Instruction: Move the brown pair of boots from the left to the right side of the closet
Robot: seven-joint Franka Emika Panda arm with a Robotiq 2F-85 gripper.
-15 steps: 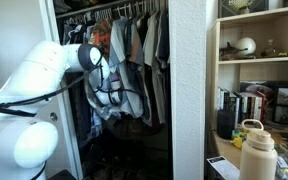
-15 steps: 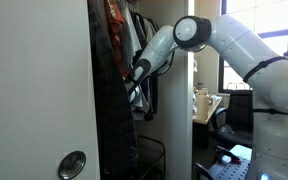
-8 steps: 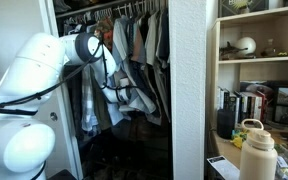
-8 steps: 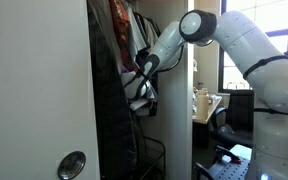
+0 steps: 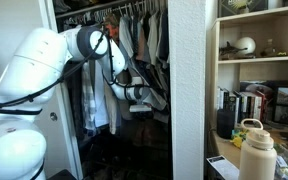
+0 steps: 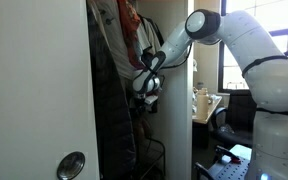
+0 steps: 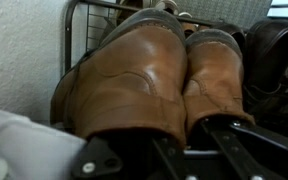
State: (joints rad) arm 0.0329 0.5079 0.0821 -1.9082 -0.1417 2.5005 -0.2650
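In your wrist view the brown boots [image 7: 144, 80] look like smooth leather, creased, with a soft sheen. Wire rack [image 7: 76, 25] behind them: thin grey metal. Wall [image 7: 19, 50] beside it: white, finely rough, matt. Fingers [image 7: 239, 140]: black, matt. Arm shell [image 5: 34, 70]: glossy white plastic.

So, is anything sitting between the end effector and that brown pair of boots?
Nothing visible. In the wrist view the brown leather boots fill the frame directly ahead of the end effector; a black shoe stands beside them, not in front.
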